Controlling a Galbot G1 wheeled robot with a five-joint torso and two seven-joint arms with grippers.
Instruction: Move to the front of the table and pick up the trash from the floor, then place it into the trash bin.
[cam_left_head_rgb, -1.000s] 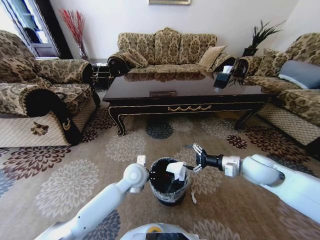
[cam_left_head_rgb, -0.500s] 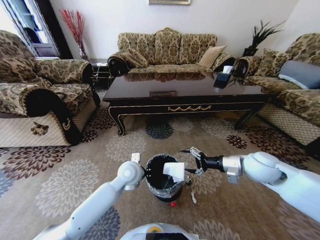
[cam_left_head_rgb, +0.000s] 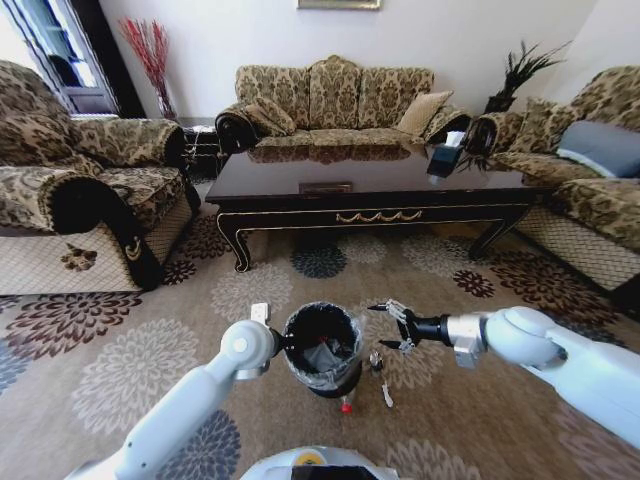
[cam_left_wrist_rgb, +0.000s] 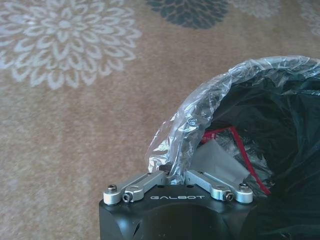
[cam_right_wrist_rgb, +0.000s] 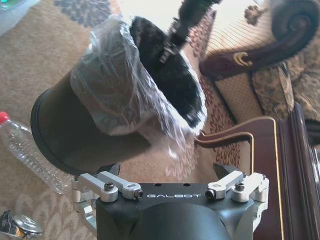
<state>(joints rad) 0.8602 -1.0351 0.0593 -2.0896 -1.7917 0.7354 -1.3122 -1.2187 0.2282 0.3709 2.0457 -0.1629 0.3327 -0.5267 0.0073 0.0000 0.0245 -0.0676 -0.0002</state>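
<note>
The black trash bin (cam_left_head_rgb: 322, 375) with its clear liner stands between my arms on the carpet, short of the dark table (cam_left_head_rgb: 300, 214). My left gripper (cam_left_head_rgb: 283, 343) is shut on the bin's rim (cam_left_wrist_rgb: 176, 150). Crumpled white paper (cam_left_head_rgb: 322, 355) lies inside the bin (cam_left_wrist_rgb: 280, 120), as the left wrist view shows (cam_left_wrist_rgb: 217, 161). My right gripper (cam_left_head_rgb: 392, 326) hangs open just right of the bin, holding nothing. A clear bottle (cam_right_wrist_rgb: 31, 156) with a red cap (cam_left_head_rgb: 345, 407) lies on the floor by the bin's base (cam_right_wrist_rgb: 75, 135). A small white scrap (cam_left_head_rgb: 387, 397) lies nearby.
A crushed can lies on the carpet right of the bin. Patterned sofas (cam_left_head_rgb: 90, 190) stand left, behind and right of the table. A tissue box (cam_left_head_rgb: 445, 160) sits on the table. Open carpet (cam_left_head_rgb: 150, 360) spreads to the left.
The white paper has left my right gripper and dropped into the bin. My left arm has drawn the bin leftward, uncovering the bottle's red cap. The right gripper has backed off slightly.
</note>
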